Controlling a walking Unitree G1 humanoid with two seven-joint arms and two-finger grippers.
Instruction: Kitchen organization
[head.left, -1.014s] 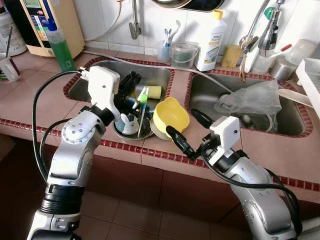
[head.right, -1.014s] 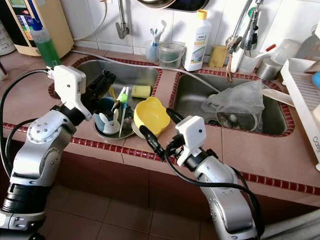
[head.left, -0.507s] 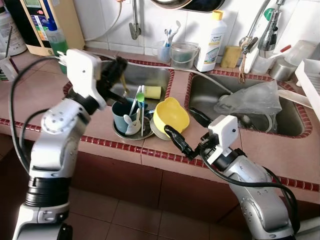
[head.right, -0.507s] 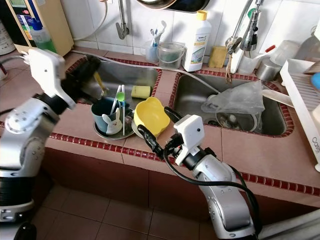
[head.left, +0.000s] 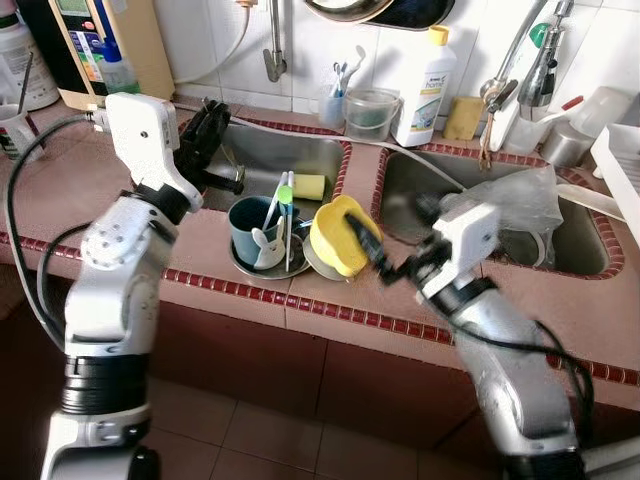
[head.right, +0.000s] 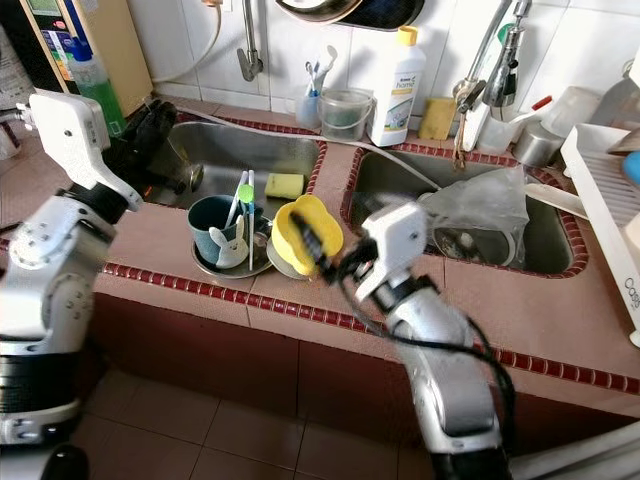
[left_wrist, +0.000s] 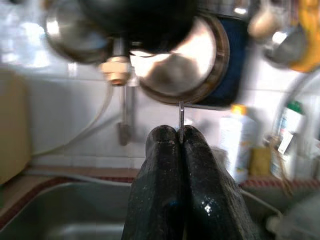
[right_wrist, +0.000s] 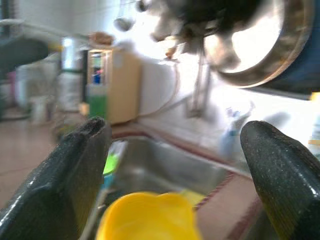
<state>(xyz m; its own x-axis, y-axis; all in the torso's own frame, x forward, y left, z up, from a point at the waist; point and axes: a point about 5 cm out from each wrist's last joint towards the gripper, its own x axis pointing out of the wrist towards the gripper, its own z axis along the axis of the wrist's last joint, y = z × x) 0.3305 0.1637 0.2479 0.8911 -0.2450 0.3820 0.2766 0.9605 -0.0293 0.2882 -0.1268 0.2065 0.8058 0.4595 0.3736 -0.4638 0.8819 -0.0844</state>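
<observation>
- Yellow bowl (head.left: 338, 234) sits on the tiled counter between the two sinks, just beside the teal cup (head.left: 247, 226) on its metal plate (head.right: 205, 266).
- Right gripper (head.left: 390, 240) has its fingers spread wide at the bowl's near rim; for a firm hold, one finger should probably go inside the rim and one outside before closing.
- Left gripper (left_wrist: 181, 140), held over the left sink (head.left: 300, 155), is pressed together on a thin metal piece (left_wrist: 181, 114), perhaps a utensil handle; keep it clear of the cup.
</observation>
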